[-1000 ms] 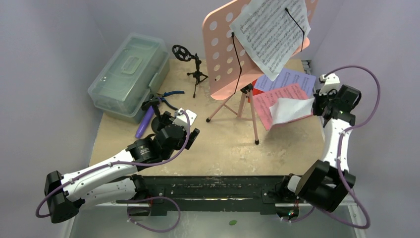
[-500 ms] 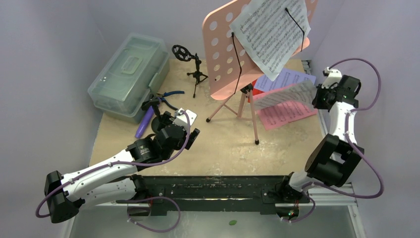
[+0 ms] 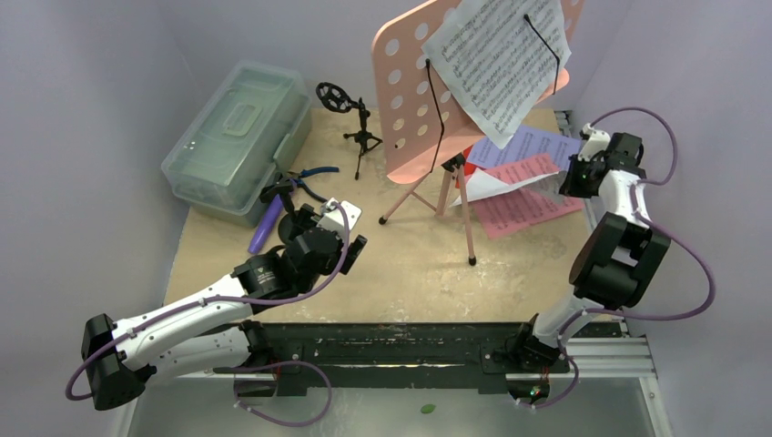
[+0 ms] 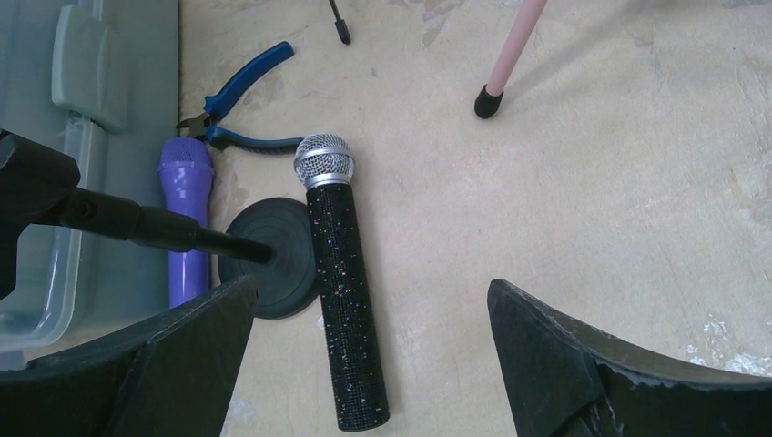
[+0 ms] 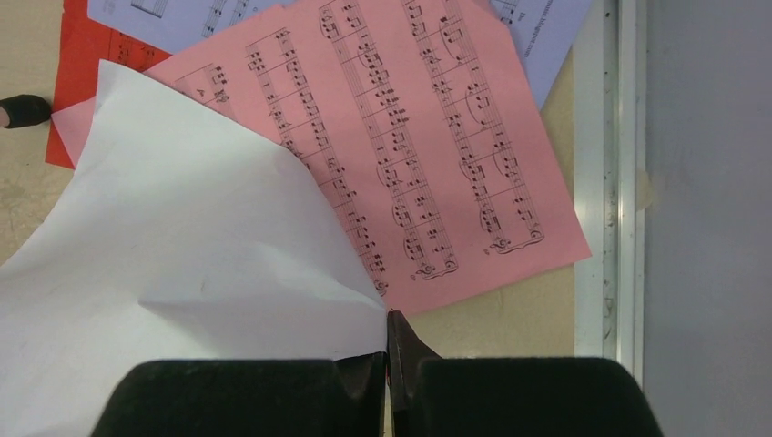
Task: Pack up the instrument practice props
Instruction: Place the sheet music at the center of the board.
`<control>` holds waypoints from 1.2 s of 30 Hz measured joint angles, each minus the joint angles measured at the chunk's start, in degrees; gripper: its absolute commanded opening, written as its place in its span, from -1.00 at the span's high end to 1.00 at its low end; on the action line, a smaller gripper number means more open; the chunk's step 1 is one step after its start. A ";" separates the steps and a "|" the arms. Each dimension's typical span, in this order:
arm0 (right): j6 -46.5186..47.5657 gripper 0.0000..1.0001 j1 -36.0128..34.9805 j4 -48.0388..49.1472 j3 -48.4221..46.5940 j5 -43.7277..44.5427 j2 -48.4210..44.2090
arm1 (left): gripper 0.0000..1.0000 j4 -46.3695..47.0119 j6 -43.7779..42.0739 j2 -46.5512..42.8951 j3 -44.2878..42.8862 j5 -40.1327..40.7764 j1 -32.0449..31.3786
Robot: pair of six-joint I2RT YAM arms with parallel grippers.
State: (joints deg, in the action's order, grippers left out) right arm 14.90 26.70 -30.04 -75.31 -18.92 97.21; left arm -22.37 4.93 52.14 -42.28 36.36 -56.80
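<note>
The right tool is pinched fully shut on the near corner of a white sheet, which rises off the bench and curls away to the tool's left. Just past the closed tips a pink page of printed music lies flat, its near-left part covered by the white sheet. Farther out, a lilac page lies partly under the pink page's far edge. A red page shows at the far left. To the tool's right runs a metal rail along the bench edge, with a grey wall beyond.

The left tool hangs wide open and holds nothing. Below it, nearer its left finger, lies a black-and-silver microphone, silver head pointing away. Just to its left sits a round stand base, touching it. Left of that a purple microphone lies against a clear case. Blue-handled pliers lie just beyond the two heads.

Farther off, between the two tools, a pink music stand is upright on tripod legs, with a clipped sheet held under black cords. A small tripod stands between it and the case. The bench is pale beige and scuffed, and the surrounding walls are plain lilac-grey.
</note>
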 measured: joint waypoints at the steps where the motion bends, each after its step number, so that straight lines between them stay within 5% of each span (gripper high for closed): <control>1: -0.17 0.98 -0.20 -0.04 0.00 0.02 0.24 | -0.95 0.00 0.00 0.00 0.02 -0.02 0.07; 13: -12.66 1.00 -0.55 -6.71 -2.58 -10.58 -5.18 | -0.95 0.00 -0.02 0.00 0.02 -0.15 0.15; 22: -27.65 1.00 -0.35 -5.51 1.60 -7.43 -18.67 | -0.95 0.00 0.00 -0.31 0.02 -0.22 0.15; 36: -28.22 0.76 6.47 -11.56 11.78 -9.20 -6.49 | -0.95 0.00 0.00 -0.68 0.02 -0.74 0.17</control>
State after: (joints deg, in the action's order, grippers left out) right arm -13.32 33.17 -41.60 -63.53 -28.12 90.72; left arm -22.37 4.93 51.46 -42.26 35.62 -56.62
